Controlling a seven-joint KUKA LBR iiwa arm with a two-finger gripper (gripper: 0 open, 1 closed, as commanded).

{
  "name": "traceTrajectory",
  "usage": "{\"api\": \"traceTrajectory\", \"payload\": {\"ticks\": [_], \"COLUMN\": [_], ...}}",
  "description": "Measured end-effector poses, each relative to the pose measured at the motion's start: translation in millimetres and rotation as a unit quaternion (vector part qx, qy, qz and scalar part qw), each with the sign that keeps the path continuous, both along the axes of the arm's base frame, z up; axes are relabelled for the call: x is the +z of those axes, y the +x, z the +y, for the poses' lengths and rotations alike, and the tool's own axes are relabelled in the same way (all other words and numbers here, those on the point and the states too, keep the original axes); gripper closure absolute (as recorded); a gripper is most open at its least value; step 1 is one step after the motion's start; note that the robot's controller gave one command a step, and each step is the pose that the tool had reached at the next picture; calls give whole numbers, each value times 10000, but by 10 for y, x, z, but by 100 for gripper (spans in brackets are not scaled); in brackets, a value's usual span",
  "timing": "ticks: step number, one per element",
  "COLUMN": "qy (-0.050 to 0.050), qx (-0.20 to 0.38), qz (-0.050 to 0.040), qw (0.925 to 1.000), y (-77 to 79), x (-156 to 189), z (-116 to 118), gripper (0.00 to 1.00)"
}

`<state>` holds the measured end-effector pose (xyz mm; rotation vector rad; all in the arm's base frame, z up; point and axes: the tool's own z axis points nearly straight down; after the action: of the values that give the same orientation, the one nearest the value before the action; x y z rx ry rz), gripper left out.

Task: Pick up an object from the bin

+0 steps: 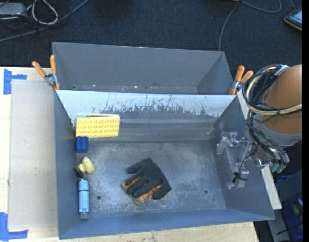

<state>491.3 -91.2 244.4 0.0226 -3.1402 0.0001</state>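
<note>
My gripper [237,161] hangs over the bin's right wall, above the sloped side and away from every loose thing. Nearest to it is a black work glove with orange trim [146,180], lying crumpled on the bin floor at the front middle, well to the gripper's left. Nothing shows in the gripper.
Along the bin's left wall lie a yellow studded building plate [97,126], a small blue block [81,144], a small yellow and black thing [86,167] and a blue cylinder [83,196]. The arm with its orange dome and cables stands at the right rim.
</note>
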Motion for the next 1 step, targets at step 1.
{"api": "traceTrajectory", "payload": {"ticks": [1], "qy": [4], "qx": [-48], "qz": [-1], "qw": [10000], "y": [417], "x": [-495], "z": [598], "gripper": [0]}}
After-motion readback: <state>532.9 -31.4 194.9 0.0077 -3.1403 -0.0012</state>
